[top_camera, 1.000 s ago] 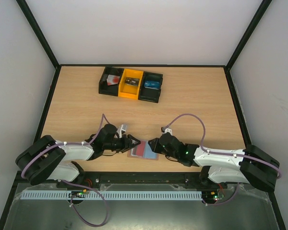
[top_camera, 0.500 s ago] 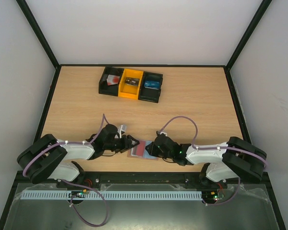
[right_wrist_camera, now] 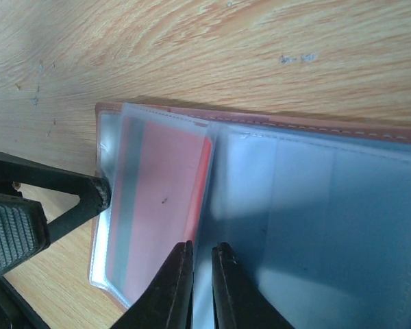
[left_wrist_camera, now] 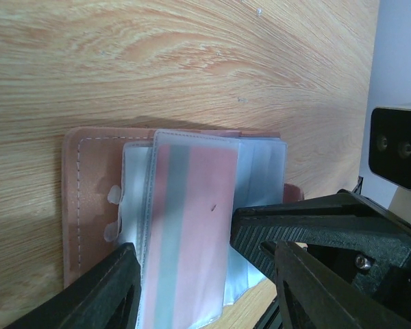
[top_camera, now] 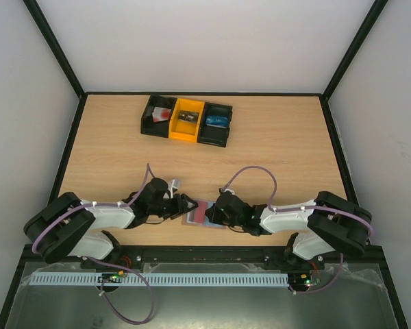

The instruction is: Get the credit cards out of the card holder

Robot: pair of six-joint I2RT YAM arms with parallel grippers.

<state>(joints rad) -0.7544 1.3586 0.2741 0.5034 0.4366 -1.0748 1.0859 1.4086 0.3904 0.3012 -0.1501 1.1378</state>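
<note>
Top view: the card holder [top_camera: 198, 217] is found at 6 o'clock on the desk [top_camera: 274, 151], by the near edge. It is flanked by the left fingers [top_camera: 189, 205] at its 9 o'clock and the right fingers [top_camera: 212, 213] at its 3 o'clock. Only here are the bins seen, at 12 o'clock: one orange bin [top_camera: 187, 119] between two black bins [top_camera: 157, 116], three counted.

Left wrist view: the holder's brown stitched rim is shown. The left fingers [left_wrist_camera: 106, 291] are held apart, one over the rim, the other beyond the holder's edge, with the red card [left_wrist_camera: 192, 226] between them.

Right wrist view: the blue card [right_wrist_camera: 308, 226] is made out through its pocket. The right fingers [right_wrist_camera: 171, 284] are brought nearly together on the red card's bare edge.

Cards counted: two, both lodged in the holder.

Against one second ago: the right arm [top_camera: 288, 219] has been shifted toward 9 o'clock, and the blue half is now partly covered in the top view. The holder is unmoved.
</note>
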